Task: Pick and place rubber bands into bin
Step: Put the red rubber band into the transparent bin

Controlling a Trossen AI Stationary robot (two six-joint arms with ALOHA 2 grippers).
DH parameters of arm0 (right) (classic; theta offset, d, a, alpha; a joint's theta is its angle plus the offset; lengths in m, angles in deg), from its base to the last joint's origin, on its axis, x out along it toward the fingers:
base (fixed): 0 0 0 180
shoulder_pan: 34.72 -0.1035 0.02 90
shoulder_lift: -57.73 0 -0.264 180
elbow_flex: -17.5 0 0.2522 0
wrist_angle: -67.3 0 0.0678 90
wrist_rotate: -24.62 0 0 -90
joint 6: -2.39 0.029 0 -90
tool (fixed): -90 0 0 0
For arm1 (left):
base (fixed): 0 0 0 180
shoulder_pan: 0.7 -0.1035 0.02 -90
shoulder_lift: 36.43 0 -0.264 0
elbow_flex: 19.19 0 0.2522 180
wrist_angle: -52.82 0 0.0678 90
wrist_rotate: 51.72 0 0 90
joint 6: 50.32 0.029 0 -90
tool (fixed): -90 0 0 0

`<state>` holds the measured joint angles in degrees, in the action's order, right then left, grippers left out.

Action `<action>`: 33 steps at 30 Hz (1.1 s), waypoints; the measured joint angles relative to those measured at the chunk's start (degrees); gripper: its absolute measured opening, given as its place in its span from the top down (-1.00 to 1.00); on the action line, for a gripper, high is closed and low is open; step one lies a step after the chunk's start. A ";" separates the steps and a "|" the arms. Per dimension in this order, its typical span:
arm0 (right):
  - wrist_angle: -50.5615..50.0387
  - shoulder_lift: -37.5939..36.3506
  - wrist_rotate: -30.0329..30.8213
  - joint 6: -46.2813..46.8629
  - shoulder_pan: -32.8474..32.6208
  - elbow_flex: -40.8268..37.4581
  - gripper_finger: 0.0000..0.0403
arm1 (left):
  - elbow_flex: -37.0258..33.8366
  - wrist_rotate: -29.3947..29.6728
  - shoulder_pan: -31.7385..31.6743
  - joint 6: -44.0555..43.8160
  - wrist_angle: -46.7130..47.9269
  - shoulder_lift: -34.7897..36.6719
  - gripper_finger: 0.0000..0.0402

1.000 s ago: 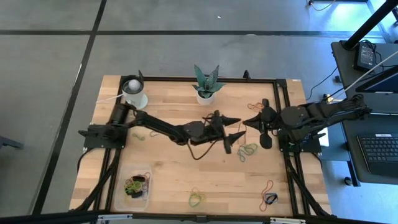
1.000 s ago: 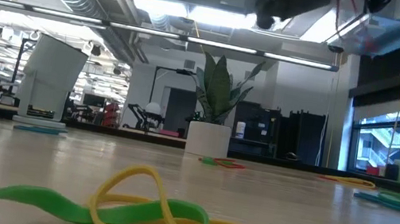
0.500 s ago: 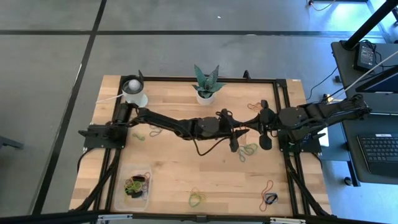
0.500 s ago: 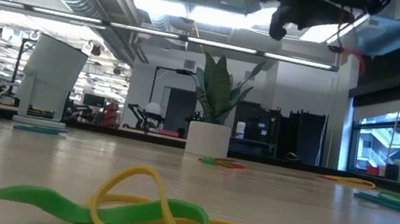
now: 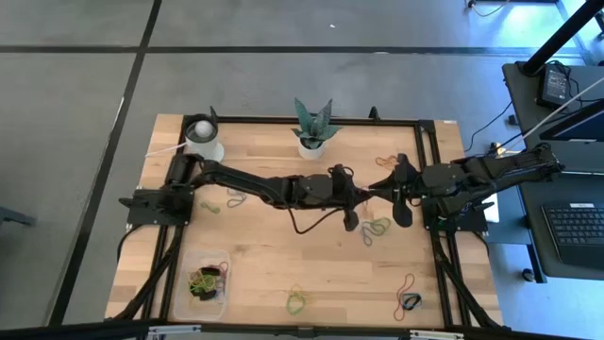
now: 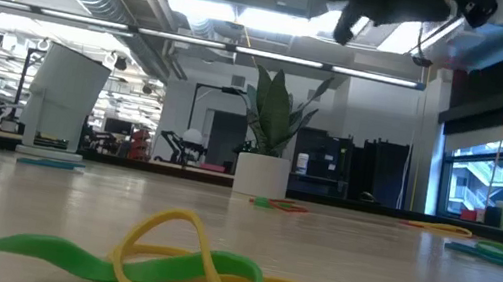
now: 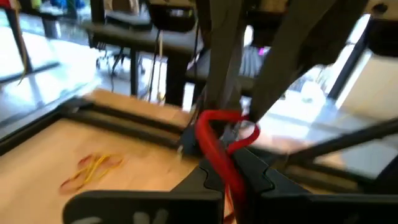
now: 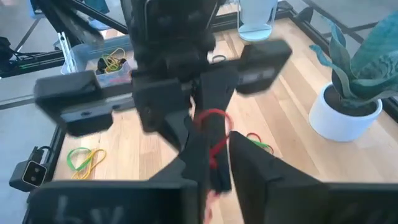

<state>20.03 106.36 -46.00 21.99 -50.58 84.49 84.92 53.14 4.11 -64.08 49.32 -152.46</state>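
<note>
Red band (image 7: 219, 144) mid-air over table centre-right, pinched in left gripper (image 7: 233, 177), jaws clamped together on it. Same band also between right gripper (image 8: 214, 163) fingers, which look partly apart, so likely a handover in progress. Grippers meeting tip to tip in high view, left gripper (image 5: 360, 195), right gripper (image 5: 379, 187). Bin (image 5: 205, 280) at near left, well apart, already holding several bands. More bands loose on table (image 5: 274, 255): green cluster (image 5: 377, 228) just near of grippers, yellow-green one (image 5: 298, 302) at near edge. To do well: let right release fully before pulling away, keep left pinch firm, avoid stretching band, then carry to bin.
</note>
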 joint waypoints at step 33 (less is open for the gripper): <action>-2.87 5.01 3.56 20.01 -0.02 0.02 0.36 | -4.11 4.46 44.44 -54.57 87.25 31.17 0.99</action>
<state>17.16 111.37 -42.44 42.00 -50.60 84.51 80.81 57.61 48.55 -118.65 136.57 -121.29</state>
